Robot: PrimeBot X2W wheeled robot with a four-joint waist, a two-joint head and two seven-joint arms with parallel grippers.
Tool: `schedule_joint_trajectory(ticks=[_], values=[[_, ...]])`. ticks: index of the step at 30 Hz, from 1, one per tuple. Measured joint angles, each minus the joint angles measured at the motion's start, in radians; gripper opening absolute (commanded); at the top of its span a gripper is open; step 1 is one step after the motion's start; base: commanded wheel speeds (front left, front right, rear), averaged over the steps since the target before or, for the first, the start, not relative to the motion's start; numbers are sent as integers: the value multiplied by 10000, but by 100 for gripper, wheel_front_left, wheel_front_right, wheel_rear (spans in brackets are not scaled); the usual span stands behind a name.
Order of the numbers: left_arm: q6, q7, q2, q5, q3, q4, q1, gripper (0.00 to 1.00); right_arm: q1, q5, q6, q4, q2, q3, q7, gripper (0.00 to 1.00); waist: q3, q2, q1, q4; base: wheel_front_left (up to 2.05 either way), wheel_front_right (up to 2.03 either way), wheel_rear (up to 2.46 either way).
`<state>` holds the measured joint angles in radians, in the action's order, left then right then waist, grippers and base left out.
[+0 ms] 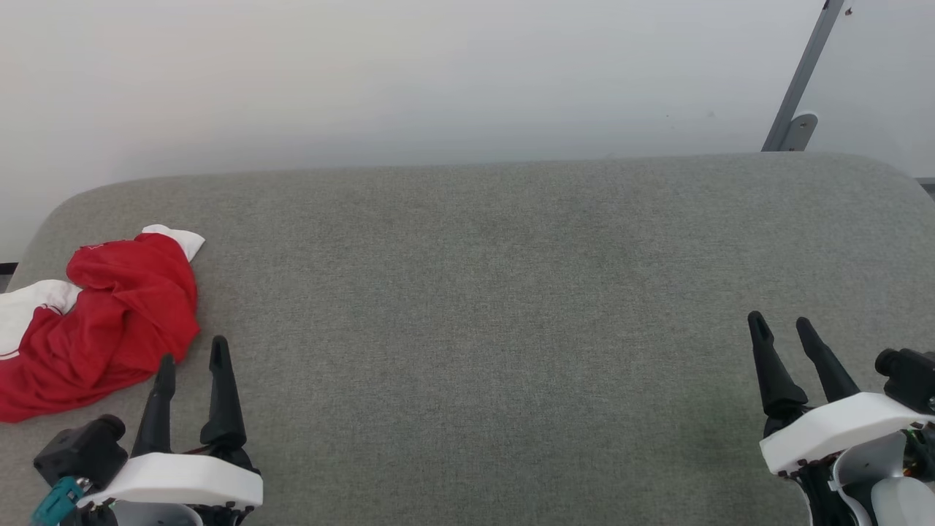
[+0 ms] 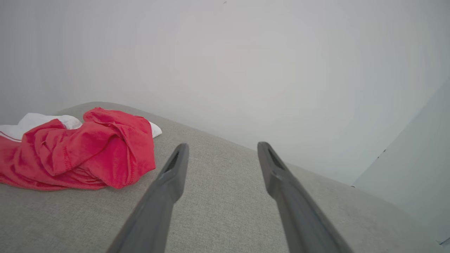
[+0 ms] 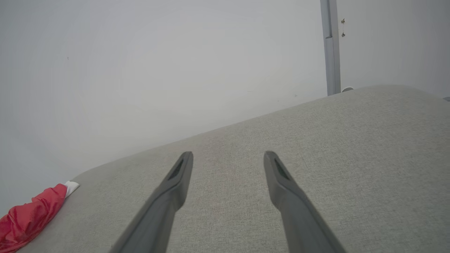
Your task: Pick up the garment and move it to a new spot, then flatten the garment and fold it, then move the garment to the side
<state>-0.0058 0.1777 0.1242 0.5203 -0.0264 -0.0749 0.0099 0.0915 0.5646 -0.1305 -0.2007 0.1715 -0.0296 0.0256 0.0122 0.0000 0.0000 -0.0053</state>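
The garment is a crumpled red shirt with white sleeve parts, lying in a heap at the far left of the grey padded surface. My left gripper stands open just to the right of the heap's near edge, with nothing between its fingers. In the left wrist view the garment lies left of the open left gripper. My right gripper is open and empty at the lower right, far from the cloth. The right wrist view catches the garment at its lower left corner, beyond the right gripper.
A pale wall rises behind the surface's rounded back edge. A grey metal post with a bracket stands at the back right corner. The grey surface stretches wide between the two grippers.
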Motion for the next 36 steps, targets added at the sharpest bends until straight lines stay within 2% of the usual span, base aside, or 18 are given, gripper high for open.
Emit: schedule_joint_trajectory(ticks=[36], values=[[-470,715,-96,-2878,-105,161,106,100,67,-2556,-2,151,328,201,378,100,68,0,0,-54,0,0,0]])
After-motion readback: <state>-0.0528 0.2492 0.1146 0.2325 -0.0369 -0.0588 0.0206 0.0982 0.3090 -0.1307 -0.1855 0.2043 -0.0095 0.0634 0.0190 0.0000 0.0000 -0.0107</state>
